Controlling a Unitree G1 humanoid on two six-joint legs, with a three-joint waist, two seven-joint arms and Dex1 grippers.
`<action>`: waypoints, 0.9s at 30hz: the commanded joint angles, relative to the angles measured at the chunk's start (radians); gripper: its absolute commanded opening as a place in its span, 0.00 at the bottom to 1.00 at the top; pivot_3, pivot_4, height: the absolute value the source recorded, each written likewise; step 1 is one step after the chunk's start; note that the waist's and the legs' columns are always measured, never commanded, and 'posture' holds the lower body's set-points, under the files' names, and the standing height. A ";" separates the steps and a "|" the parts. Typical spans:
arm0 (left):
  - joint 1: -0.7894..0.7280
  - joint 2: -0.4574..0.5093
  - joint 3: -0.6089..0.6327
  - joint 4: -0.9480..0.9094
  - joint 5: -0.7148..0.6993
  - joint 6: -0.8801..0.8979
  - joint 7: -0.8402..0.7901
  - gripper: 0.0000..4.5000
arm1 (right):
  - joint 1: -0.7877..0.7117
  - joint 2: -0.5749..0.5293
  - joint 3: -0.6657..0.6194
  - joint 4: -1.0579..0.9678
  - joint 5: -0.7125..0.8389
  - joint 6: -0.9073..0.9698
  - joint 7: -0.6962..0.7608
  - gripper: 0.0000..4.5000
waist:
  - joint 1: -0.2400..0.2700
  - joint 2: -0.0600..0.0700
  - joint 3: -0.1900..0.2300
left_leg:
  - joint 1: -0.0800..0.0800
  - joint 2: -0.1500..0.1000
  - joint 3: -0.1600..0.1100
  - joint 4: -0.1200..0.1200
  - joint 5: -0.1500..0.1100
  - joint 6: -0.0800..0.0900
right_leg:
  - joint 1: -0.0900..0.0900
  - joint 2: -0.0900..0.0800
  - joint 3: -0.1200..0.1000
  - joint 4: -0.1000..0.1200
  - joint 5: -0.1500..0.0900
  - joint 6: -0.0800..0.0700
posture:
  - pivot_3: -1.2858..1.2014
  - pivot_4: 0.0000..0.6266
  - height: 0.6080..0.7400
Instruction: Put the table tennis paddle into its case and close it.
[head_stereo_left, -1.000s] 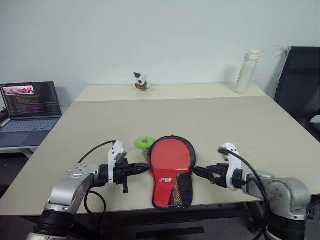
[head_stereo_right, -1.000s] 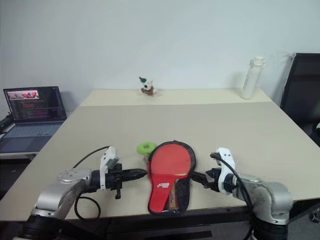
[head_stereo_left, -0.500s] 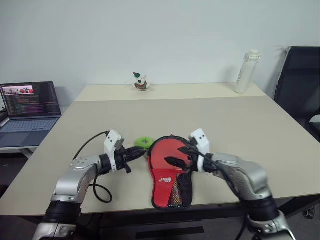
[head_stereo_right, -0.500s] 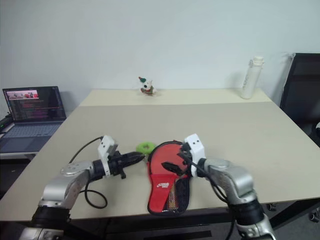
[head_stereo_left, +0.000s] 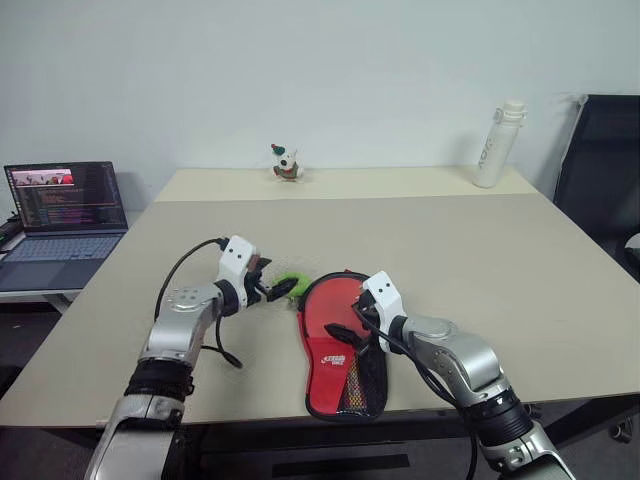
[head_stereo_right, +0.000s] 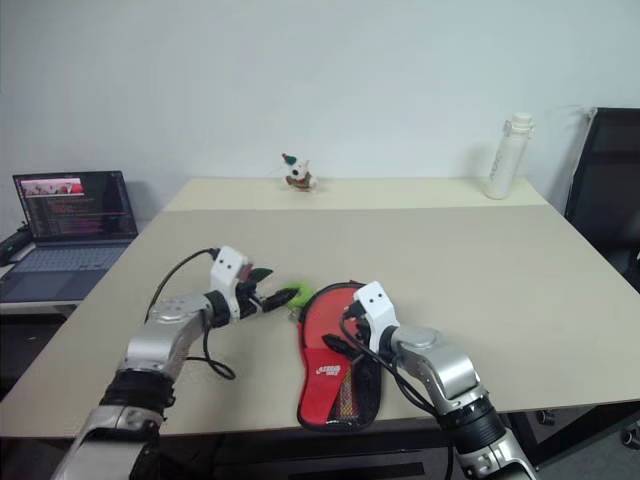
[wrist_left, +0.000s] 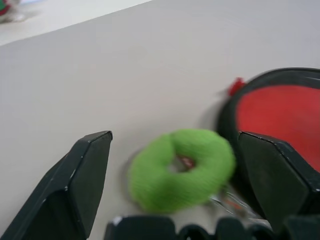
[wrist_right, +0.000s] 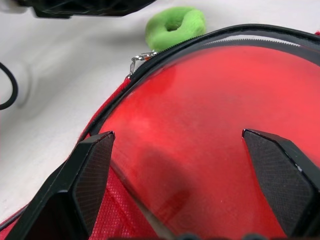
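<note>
In the case (head_stereo_left: 340, 385) (unzipped), paddle (head_stereo_left: 335, 310)

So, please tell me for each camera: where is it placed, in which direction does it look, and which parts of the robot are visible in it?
Left eye and right eye views: on the head, looking forward and down over the table; both arms show, the left gripper by the green ring, the right gripper over the case.
Left wrist view: along its open fingers toward the green ring and the case's rim.
Right wrist view: along its open fingers onto the paddle lying in the case.
Both wrist views share the green ring and the case's zip edge.
</note>
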 joint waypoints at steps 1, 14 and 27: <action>-0.097 -0.019 -0.016 0.165 0.046 -0.038 0.012 0.99 | -0.006 0.017 -0.014 -0.013 -0.006 -0.013 -0.013 1.00 | 0.000 0.000 0.000 | 0.000 0.000 0.000 0.000 0.000 0.000 | 0.000 0.000 0.000 0.000 0.000 0.000 | 0.52 0.24 1.00; -0.210 -0.074 -0.076 0.497 0.147 -0.128 -0.118 0.99 | -0.005 0.040 -0.026 -0.011 -0.025 -0.018 -0.057 1.00 | 0.000 0.000 0.000 | 0.000 0.000 0.000 0.000 0.000 0.000 | 0.000 0.000 0.000 0.000 0.000 0.000 | 0.52 0.24 1.00; -0.167 -0.071 -0.043 0.486 0.133 -0.139 -0.131 0.07 | -0.031 0.055 -0.015 0.028 -0.068 -0.134 -0.060 1.00 | -0.002 0.000 0.000 | 0.001 0.000 0.000 0.000 0.000 0.000 | 0.001 0.000 0.000 0.002 0.000 0.000 | 0.52 0.24 1.00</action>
